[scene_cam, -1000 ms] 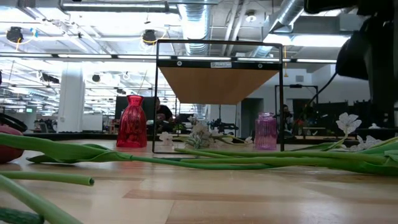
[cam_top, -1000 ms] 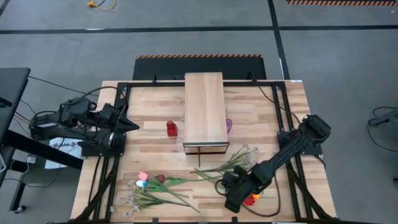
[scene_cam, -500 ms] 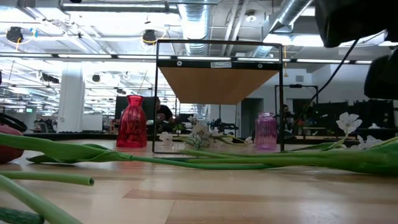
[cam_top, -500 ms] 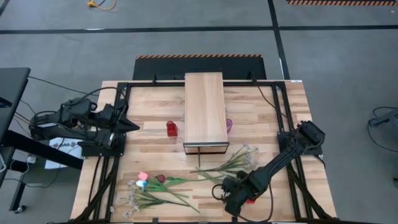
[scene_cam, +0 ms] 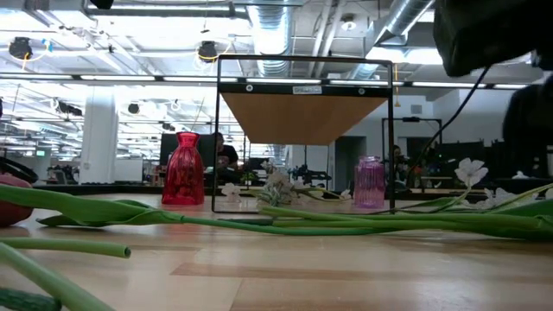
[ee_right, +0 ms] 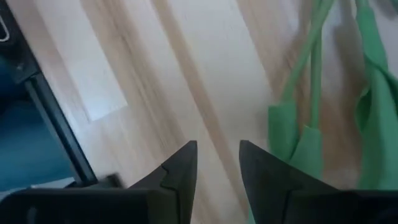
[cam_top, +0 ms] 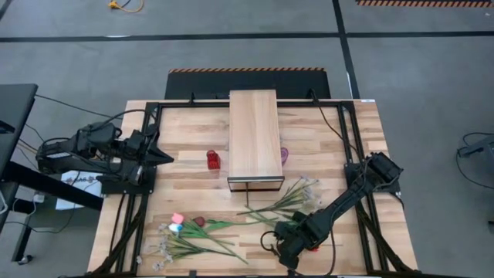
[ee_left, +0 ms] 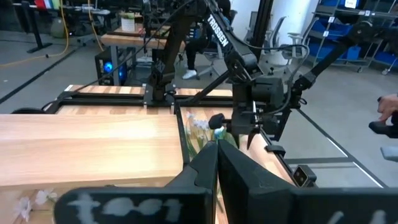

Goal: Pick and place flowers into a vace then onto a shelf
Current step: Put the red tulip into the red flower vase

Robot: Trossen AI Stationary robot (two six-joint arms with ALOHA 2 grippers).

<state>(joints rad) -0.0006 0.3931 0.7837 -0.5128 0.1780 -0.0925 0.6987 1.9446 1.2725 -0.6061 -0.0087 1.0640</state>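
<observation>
flowers [cam_top: 202, 235] lay scattered on the near part of the slatted table [cam_top: 185, 139], close in front of the shelf [cam_top: 254, 135]: we saw pink and dark tulip heads with pale blossom sprays toward the left, and a second bunch of green stems [cam_top: 282, 205] with whitish blooms fanning out toward the right. in the low view the long stems [scene_cam: 285, 226] ran flat across the wood in front of the shelf [scene_cam: 302, 117]. we noted a red vase [cam_top: 213, 160] just left of the shelf and a purple vase [scene_cam: 369, 182] at its right side, both upright and without stems in them. the right gripper [cam_top: 287, 245] was down at the near edge beside the right bunch, and its wrist view showed the fingers [ee_right: 180, 171] slightly apart over bare wood, green stems [ee_right: 314, 118] just beside them, nothing pinched. the left gripper [cam_top: 162, 157] waited at the table's left side, its fingers [ee_left: 205, 168] pressed together.
</observation>
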